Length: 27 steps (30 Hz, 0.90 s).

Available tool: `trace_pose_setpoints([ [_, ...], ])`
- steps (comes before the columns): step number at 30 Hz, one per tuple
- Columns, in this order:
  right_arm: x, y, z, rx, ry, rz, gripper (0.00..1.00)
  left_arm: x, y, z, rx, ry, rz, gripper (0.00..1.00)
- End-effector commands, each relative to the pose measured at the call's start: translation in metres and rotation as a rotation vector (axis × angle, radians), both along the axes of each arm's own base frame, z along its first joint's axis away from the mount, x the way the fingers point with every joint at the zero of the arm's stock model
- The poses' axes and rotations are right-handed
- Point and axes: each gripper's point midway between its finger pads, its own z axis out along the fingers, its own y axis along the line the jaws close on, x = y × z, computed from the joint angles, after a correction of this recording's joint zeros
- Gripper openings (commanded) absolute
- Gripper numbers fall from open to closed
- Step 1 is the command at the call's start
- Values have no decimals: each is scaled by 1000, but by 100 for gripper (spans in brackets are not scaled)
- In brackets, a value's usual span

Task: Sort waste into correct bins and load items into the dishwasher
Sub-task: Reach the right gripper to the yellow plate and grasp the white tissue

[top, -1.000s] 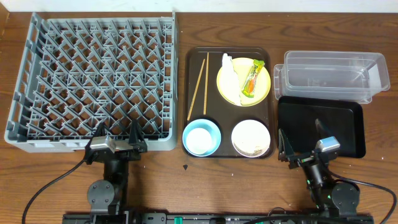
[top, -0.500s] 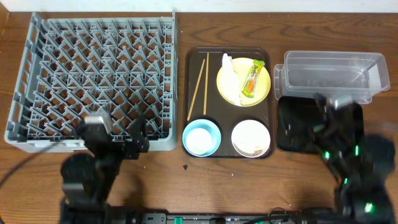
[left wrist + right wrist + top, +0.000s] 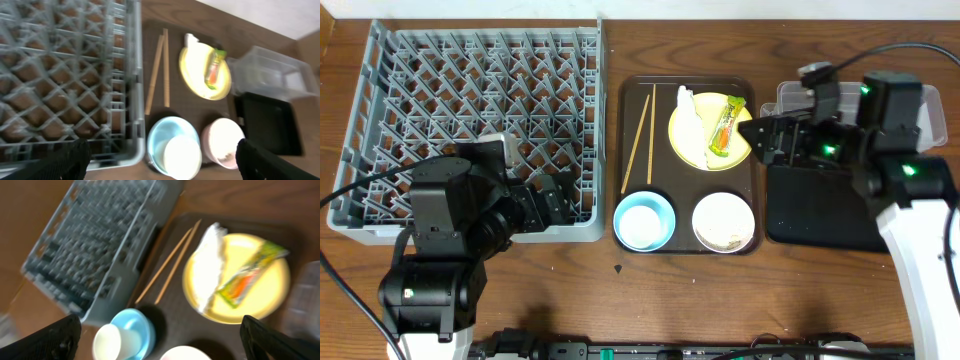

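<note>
On the brown serving tray, the yellow plate (image 3: 745, 140) holds the white napkin (image 3: 688, 118) and the green-and-orange wrapper (image 3: 725, 125). Chopsticks (image 3: 642, 135) lie left of it. In front stand the light-blue bowl (image 3: 644, 220), with a white cup inside, and the white bowl (image 3: 724, 221) with crumbs (image 3: 732, 242). The grey dish rack (image 3: 470, 110) fills the left. My left gripper (image 3: 548, 203) hangs open and empty over the rack's front right corner. My right gripper (image 3: 765, 138) is open and empty beside the plate's right edge, over the black tray (image 3: 840, 215) and the clear tub (image 3: 865, 118).
The brown serving tray (image 3: 630, 100) sits between the rack and the bins. The left wrist view shows the blue bowl (image 3: 167, 137) and the white bowl (image 3: 222, 145) between my fingers. The right wrist view is blurred and shows the plate (image 3: 270, 292) and the chopsticks (image 3: 170, 262).
Both arms have risen from the table's front edge. The left moved up over the rack's front corner. The right swung back and slightly left, toward the plate. No object moved.
</note>
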Motion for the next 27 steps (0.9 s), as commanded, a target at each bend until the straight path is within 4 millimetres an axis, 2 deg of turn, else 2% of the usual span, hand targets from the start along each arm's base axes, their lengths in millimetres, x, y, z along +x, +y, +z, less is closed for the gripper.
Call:
trace_pose_setpoints([
  [1,-2,31,-9,36,28,138,99,-5,-15,16,-71,-28,-71,93],
  [4,7,46,-28,-57,55,139,99,-4,-15,17,-70,-31,-71,93],
  [7,22,59,-38,-158,55,129,99,-4,-15,17,-71,-32,-71,93],
  [9,39,68,-46,-245,53,112,99,-4,-15,17,-71,-32,-71,93],
  [12,61,69,-64,-356,61,53,99,-4,-15,17,-71,-32,-71,93],
  [14,83,67,-91,-455,71,-46,99,-4,-15,17,-71,-31,-70,93],
  [17,98,71,-117,-514,68,-81,90,-4,-15,17,-71,-31,-70,93],
  [20,111,75,-144,-545,67,-93,68,-4,-15,17,-70,-31,-71,93],
  [21,114,75,-151,-551,68,-97,66,-4,-15,17,-70,-31,-71,93],
  [23,123,77,-181,-573,88,-101,62,-4,-15,17,-70,-31,-71,93],
  [27,127,77,-219,-576,144,-129,56,-4,-15,17,-70,-31,-71,93],
])
